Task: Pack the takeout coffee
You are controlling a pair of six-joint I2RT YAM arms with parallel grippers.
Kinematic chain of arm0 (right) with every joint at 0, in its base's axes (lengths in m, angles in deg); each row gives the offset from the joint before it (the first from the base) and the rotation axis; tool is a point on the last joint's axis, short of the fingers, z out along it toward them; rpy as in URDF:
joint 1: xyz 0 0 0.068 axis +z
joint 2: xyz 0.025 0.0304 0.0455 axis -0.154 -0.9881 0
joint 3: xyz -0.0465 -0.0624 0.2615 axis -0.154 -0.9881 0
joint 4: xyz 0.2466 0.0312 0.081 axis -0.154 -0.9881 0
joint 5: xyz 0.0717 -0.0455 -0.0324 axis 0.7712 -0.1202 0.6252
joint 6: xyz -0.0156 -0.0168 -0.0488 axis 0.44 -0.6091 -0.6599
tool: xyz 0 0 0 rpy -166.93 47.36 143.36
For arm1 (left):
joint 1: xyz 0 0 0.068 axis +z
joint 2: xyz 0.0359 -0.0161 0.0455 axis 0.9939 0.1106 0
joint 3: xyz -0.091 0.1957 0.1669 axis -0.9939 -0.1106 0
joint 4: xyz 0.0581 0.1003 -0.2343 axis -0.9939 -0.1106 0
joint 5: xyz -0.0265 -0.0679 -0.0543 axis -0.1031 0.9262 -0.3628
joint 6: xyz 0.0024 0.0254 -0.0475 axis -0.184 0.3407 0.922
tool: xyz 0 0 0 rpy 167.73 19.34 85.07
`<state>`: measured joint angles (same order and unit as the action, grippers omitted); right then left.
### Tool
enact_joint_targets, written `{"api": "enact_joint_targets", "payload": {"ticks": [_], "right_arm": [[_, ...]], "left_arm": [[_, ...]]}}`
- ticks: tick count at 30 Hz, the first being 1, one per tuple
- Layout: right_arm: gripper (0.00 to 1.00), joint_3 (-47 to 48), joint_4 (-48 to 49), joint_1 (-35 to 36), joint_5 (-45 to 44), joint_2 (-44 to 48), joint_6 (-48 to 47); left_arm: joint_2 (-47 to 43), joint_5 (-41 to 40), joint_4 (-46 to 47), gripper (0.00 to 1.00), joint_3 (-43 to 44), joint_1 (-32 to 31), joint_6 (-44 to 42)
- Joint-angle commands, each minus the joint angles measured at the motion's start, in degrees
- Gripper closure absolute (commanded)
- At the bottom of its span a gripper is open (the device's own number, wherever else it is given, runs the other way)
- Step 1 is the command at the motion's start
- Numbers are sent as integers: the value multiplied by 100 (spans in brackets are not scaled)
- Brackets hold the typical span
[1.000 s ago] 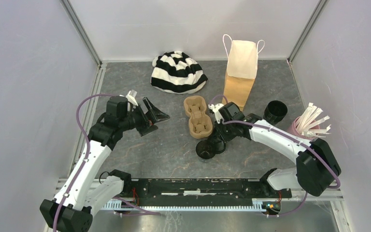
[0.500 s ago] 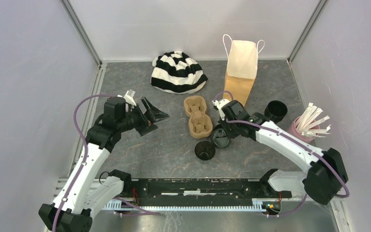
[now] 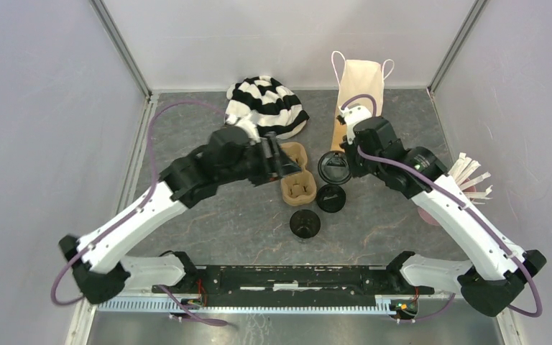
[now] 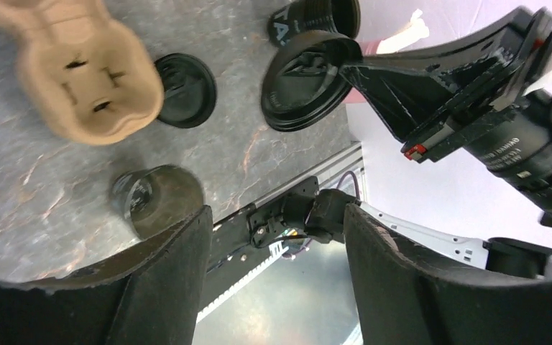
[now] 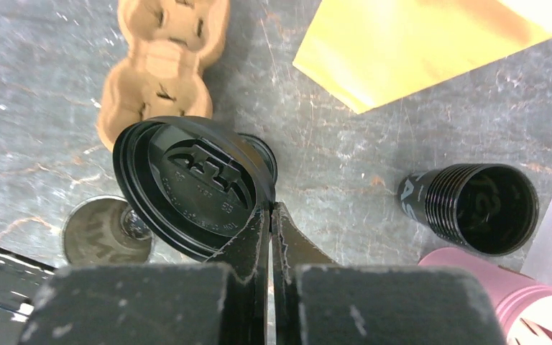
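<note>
Jaws of the right gripper [image 5: 269,215] are pinching a black lid [image 5: 187,180] by its rim above mid-table [image 3: 215,215], while the left gripper [image 4: 277,215] is gaping wide near the cardboard carrier [image 3: 296,183]

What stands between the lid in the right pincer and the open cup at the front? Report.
Nothing blocks it. The right pincer is shut on the lid, raised off the table. Only the second lid lies flat between it and the front cup, low enough that it should pass over.
</note>
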<state>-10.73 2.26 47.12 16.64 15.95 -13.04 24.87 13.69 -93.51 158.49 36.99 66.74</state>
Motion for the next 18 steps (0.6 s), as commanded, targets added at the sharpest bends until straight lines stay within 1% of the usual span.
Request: {"api": "enact_joint_targets", "payload": {"ticks": [1, 3, 4, 6, 11, 18], "right_arm": [[100, 677, -436, 19, 64, -112, 289], [100, 822, -461, 10, 178, -136, 363], [100, 854, -452, 21, 239, -122, 392], [100, 871, -449, 20, 304, -126, 435], [100, 896, -443, 22, 331, -111, 466], [100, 892, -428, 20, 327, -108, 465]], "left_arm": [[1011, -1963, -297, 31, 1304, -1134, -107], [1414, -2121, -304, 39, 1617, -1337, -204], [1585, -2147, -306, 42, 1732, -1389, -253], [1871, -2204, -309, 50, 1891, -1421, -340], [2302, -2452, -550, 62, 2107, -1438, -405], [2497, -2626, -683, 66, 2208, -1443, -378]]}}
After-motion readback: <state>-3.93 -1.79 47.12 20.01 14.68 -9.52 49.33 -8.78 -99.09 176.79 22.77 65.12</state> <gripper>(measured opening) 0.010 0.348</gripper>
